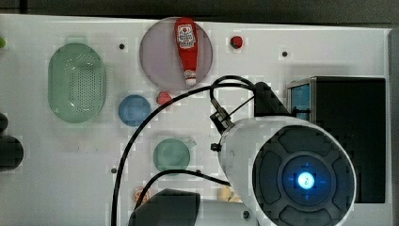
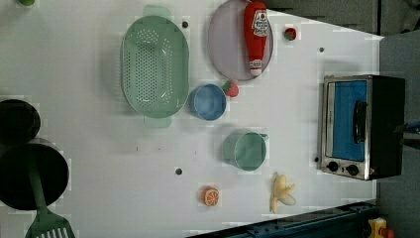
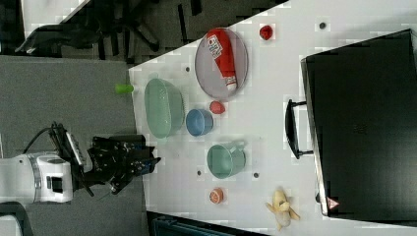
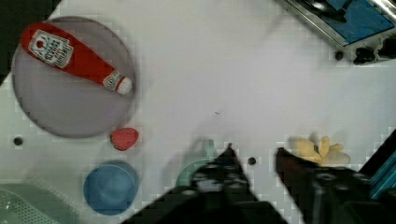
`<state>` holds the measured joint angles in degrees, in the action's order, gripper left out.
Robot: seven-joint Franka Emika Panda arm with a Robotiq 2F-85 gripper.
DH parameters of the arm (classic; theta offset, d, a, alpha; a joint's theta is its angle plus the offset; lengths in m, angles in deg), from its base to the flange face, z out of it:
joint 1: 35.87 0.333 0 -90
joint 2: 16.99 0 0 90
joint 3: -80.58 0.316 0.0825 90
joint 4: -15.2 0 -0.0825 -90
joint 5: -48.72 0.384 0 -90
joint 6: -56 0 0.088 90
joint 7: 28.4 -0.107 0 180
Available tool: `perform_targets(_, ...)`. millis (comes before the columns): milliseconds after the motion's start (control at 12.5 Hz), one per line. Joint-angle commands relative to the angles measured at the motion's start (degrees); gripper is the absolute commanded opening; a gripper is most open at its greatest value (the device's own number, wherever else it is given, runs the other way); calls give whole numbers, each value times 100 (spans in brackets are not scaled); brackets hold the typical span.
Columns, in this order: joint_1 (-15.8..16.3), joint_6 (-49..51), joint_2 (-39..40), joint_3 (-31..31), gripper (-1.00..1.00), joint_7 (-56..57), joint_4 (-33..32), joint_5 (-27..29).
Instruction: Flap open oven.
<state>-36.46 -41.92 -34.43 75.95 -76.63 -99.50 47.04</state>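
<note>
The oven stands at the left view's right, its blue glass door shut flat against the silver frame, with the dark bar handle across it and two black knobs beside it. In the right view the oven's black top and the protruding handle show. My gripper is open with nothing between its fingers. It hangs well above the table, away from the oven. In the right view the gripper is far from the handle. In the top view the arm covers part of the oven.
A ketchup bottle lies on a purple plate. A green colander, blue bowl, green mug, strawberry, banana and orange slice sit on the white table. A black pan is at the left view's left.
</note>
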Motion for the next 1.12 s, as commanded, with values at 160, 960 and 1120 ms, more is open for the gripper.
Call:
perform_targets(160,-109,-20,-29,-202,-65,524,-185,-20)
perform_targets(960,-393,-1636,764,-1640,-65,6632,-727,-26)
perform_targets(1120,-401,-2132,1052,-1859,-65,7209,-837,-26)
